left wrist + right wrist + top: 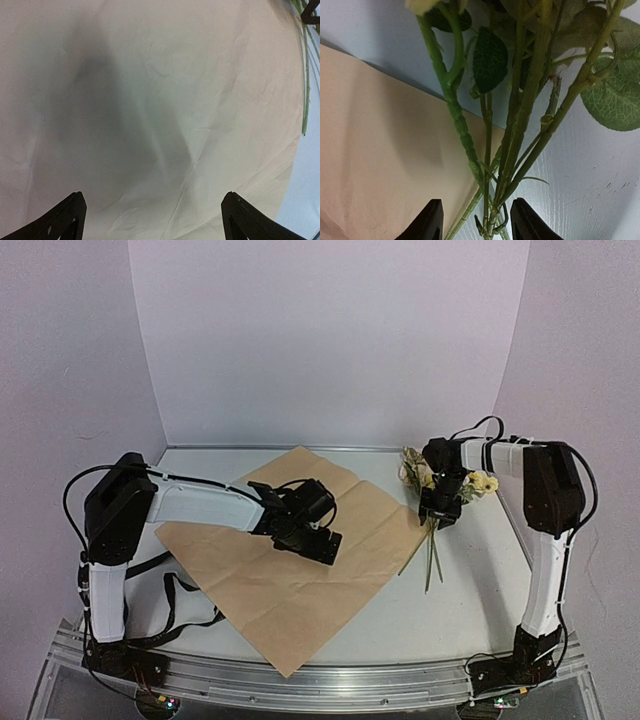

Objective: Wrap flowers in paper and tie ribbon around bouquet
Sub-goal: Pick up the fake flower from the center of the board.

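Straddling the thin stems of the flowers, which lie on the table just beside the paper, the right gripper has its jaws half shut with a gap showing, so a stray stem may slip out or splay; the left gripper hovers wide open over the paper. No writing is readable.

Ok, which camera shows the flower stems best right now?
Right wrist: the stems fill the frame, each one distinct. Top external shows them small, by the paper. Left wrist catches only one or two at its right edge.
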`<state>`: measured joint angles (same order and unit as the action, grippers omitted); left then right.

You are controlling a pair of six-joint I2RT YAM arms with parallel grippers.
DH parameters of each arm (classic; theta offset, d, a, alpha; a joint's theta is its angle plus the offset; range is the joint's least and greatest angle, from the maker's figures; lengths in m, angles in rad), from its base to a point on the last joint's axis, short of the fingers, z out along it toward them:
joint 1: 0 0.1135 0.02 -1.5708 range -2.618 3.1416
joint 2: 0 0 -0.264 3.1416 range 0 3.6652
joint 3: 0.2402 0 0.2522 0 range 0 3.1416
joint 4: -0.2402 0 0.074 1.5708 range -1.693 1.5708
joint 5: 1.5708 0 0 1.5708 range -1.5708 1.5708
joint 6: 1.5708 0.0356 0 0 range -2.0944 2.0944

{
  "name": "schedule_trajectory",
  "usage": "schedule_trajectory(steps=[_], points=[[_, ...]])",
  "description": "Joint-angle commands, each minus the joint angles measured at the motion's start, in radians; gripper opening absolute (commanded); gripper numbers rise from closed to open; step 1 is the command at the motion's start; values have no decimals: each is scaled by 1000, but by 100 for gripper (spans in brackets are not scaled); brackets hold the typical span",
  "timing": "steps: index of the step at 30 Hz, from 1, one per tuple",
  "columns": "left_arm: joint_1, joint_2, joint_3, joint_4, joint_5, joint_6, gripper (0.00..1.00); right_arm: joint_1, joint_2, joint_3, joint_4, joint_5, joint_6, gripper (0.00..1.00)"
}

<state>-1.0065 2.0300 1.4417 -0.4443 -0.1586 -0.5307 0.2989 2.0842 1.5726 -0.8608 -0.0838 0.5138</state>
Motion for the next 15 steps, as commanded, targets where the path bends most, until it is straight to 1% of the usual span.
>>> schedule_trajectory(steps=[1, 4, 9, 11, 15], points=[[4, -28, -36, 28, 47, -13, 97, -1, 42, 44, -68, 38, 28, 45], [8, -17, -46, 41, 62, -19, 97, -2, 63, 48, -74, 40, 36, 43], [9, 7, -52, 52, 84, -27, 97, -11, 84, 67, -84, 7, 59, 33], [9, 11, -56, 54, 88, -28, 96, -17, 98, 81, -93, -18, 71, 27], [9, 20, -61, 55, 96, -32, 96, -30, 112, 83, -97, -55, 94, 13]])
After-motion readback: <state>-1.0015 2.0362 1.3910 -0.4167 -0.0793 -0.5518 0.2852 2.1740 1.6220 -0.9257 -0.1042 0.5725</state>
